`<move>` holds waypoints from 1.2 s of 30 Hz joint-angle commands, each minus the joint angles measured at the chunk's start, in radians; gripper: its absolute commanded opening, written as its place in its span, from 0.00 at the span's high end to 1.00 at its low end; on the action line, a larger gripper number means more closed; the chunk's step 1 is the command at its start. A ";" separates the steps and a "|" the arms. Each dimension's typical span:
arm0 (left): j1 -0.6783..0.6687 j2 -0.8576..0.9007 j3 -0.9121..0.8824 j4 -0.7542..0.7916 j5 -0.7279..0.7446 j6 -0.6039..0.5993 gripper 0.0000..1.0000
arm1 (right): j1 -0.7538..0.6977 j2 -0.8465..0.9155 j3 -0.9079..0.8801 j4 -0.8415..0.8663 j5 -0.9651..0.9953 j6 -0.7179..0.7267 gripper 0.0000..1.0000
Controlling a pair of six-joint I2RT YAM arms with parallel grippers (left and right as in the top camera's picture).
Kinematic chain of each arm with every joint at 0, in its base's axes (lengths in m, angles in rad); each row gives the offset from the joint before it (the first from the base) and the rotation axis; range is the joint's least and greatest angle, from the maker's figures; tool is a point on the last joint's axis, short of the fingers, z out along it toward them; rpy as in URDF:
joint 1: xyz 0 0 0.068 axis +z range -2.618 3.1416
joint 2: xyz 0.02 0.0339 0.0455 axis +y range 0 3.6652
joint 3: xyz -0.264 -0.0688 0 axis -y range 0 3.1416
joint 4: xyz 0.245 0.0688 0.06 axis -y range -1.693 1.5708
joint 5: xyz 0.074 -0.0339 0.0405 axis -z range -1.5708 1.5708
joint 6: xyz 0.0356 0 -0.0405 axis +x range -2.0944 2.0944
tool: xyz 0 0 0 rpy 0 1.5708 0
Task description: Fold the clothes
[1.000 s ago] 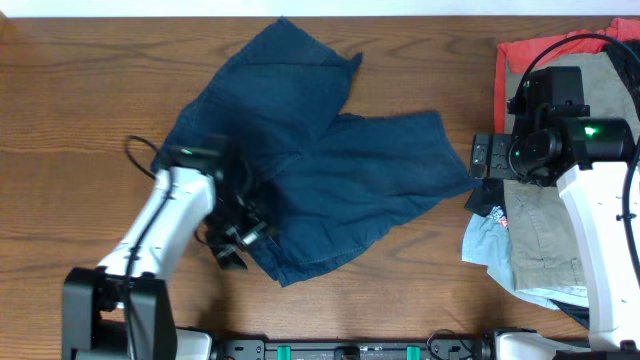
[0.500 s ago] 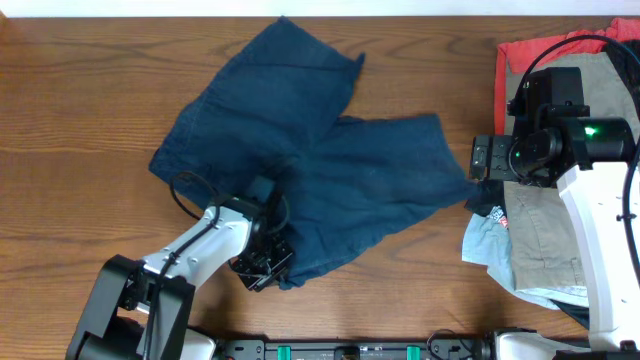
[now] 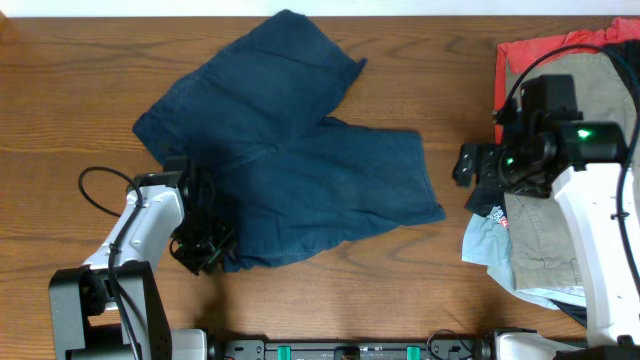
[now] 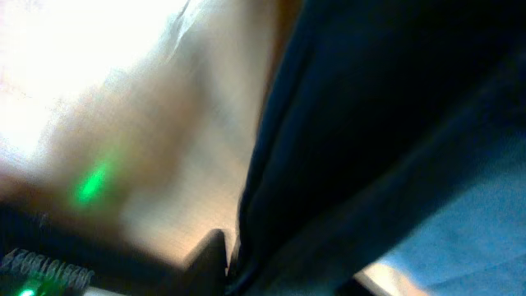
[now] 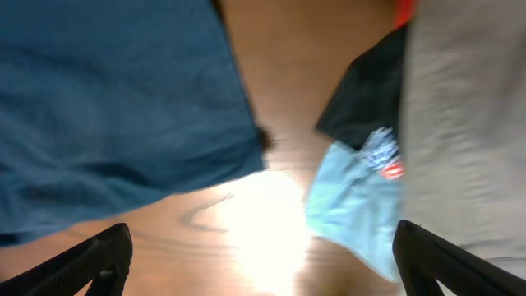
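Observation:
The dark navy shorts (image 3: 300, 180) lie spread across the middle of the table. My left gripper (image 3: 200, 246) is at their lower-left edge and is partly open at the cloth. The left wrist view is blurred: dark navy cloth (image 4: 386, 140) fills its right side against one finger (image 4: 209, 256). My right gripper (image 3: 468, 168) is open and empty, just right of the shorts' right edge. In the right wrist view its gripper (image 5: 271, 263) hovers over bare wood, with the shorts (image 5: 115, 99) at upper left.
A pile of garments lies at the right edge: red (image 3: 530, 52), khaki-grey (image 3: 600, 95) and light blue (image 3: 485, 245). The right wrist view shows the light blue (image 5: 362, 197), khaki-grey (image 5: 468, 123) and a black cloth (image 5: 366, 99). The table (image 3: 80, 90) is brown wood.
My left gripper has moved left, dragging the shorts' lower edge with it. The shorts have shifted left and lie flatter. Their right corner has drawn away from my right gripper.

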 commanded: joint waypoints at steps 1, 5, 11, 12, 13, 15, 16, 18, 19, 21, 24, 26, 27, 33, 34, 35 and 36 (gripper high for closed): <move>-0.008 -0.002 -0.008 -0.055 0.018 0.060 0.57 | 0.021 -0.010 -0.102 0.038 -0.147 0.056 0.01; -0.033 -0.002 -0.038 -0.050 0.018 0.037 0.47 | 0.064 -0.009 -0.265 0.164 -0.209 0.149 0.01; -0.066 -0.002 -0.101 0.071 0.018 -0.121 0.47 | 0.125 -0.009 -0.468 0.451 -0.208 0.335 0.03; -0.072 -0.002 -0.110 0.091 0.017 -0.143 0.47 | 0.134 -0.009 -0.496 0.497 -0.208 0.365 0.05; -0.077 -0.002 -0.117 0.107 0.017 -0.161 0.47 | 0.143 -0.009 -0.524 0.546 -0.208 0.400 0.07; -0.087 -0.002 -0.133 0.135 -0.008 -0.200 0.48 | 0.160 -0.009 -0.568 0.626 -0.201 0.447 0.10; -0.092 -0.002 -0.140 0.144 -0.029 -0.223 0.48 | 0.168 -0.009 -0.586 0.660 -0.200 0.467 0.12; -0.096 -0.002 -0.153 0.162 -0.080 -0.266 0.48 | 0.183 -0.008 -0.618 0.720 -0.200 0.505 0.17; -0.096 -0.002 -0.159 0.172 -0.104 -0.281 0.48 | 0.193 -0.008 -0.634 0.748 -0.200 0.528 0.19; -0.096 -0.002 -0.165 0.197 -0.133 -0.291 0.49 | 0.212 -0.008 -0.668 0.800 -0.187 0.575 0.23; -0.096 -0.002 -0.165 0.215 -0.142 -0.291 0.56 | 0.241 -0.005 -0.703 0.828 -0.133 0.635 0.28; -0.096 -0.002 -0.165 0.214 -0.143 -0.291 0.65 | 0.256 -0.002 -0.721 0.829 -0.091 0.670 0.28; -0.096 -0.002 -0.165 0.214 -0.143 -0.291 0.70 | 0.260 -0.002 -0.729 0.829 -0.071 0.682 0.27; -0.096 -0.002 -0.167 0.213 -0.143 -0.290 0.76 | 0.262 -0.002 -0.736 0.832 -0.045 0.689 0.20; -0.096 -0.002 -0.169 0.213 -0.143 -0.290 0.76 | 0.262 -0.002 -0.736 0.832 -0.044 0.690 0.20; -0.096 -0.002 -0.173 0.213 -0.143 -0.290 0.76 | 0.262 -0.002 -0.736 0.834 -0.036 0.697 0.20; -0.096 -0.002 -0.178 0.214 -0.143 -0.290 0.76 | 0.262 -0.002 -0.736 0.838 -0.023 0.710 0.21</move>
